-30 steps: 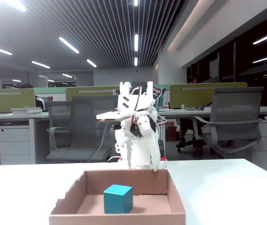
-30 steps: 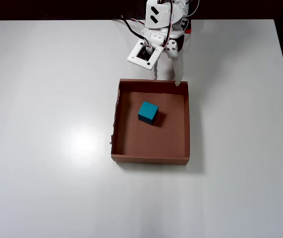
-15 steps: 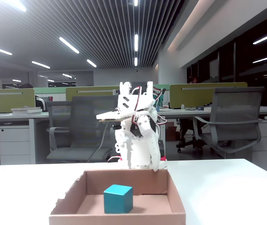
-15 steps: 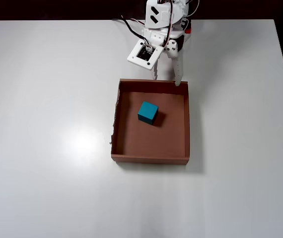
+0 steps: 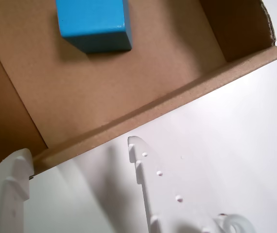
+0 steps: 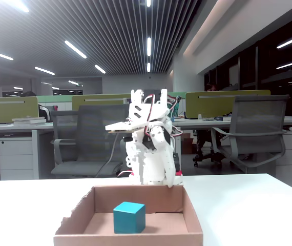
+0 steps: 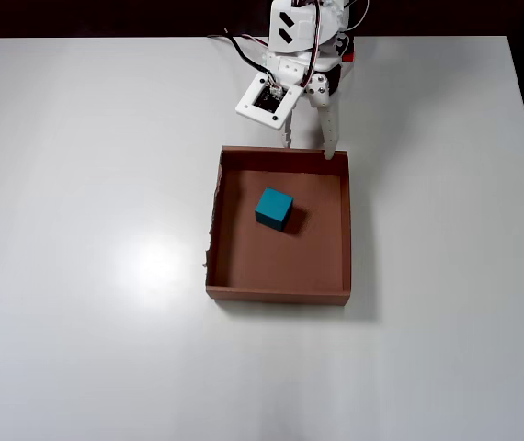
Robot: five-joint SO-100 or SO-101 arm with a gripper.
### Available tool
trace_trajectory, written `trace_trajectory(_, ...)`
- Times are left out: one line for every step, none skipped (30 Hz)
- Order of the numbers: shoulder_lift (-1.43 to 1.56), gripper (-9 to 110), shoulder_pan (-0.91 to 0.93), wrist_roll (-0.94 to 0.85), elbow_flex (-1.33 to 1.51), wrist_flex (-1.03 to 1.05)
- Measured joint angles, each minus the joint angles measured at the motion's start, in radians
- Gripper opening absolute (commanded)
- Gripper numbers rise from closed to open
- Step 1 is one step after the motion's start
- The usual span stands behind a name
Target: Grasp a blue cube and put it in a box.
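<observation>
Brown cardboard fills most of the wrist view: the box (image 5: 143, 109) floor with the blue cube (image 5: 95, 24) sitting flat on it near the top edge, well apart from the gripper (image 5: 75, 155). Both white fingers sit below the near wall, outside the box, spread wide with nothing between them.

Fixed view: cube (image 6: 129, 217) rests on the box (image 6: 128, 239) floor, roughly central, upright. Arm (image 6: 148, 138) stands behind the far wall, gripper tips low near the rim. Ragged edge on the box's left wall. Office chairs and desks behind, irrelevant.

Overhead view: cube (image 7: 274, 209) inside the box (image 7: 346, 230), slightly rotated, nearer the arm-side wall than the far one. Gripper (image 7: 308, 147) is at the top wall, one fingertip at or over the right corner of the rim; touching or not, can't tell.

Judgement: placement looks done, step in hand is retreat. Pull up and back, jaws kept open, and clear that corner so the finger doesn't drag the light box.
</observation>
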Motion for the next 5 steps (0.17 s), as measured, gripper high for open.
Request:
trace_trajectory(0.0, 24, 0.0, 0.0, 0.0, 0.0)
trace_trajectory(0.0, 24, 0.0, 0.0, 0.0, 0.0)
trace_trajectory(0.0, 24, 0.0, 0.0, 0.0, 0.0)
trace_trajectory(0.0, 24, 0.0, 0.0, 0.0, 0.0)
trace_trajectory(0.0, 24, 0.0, 0.0, 0.0, 0.0)
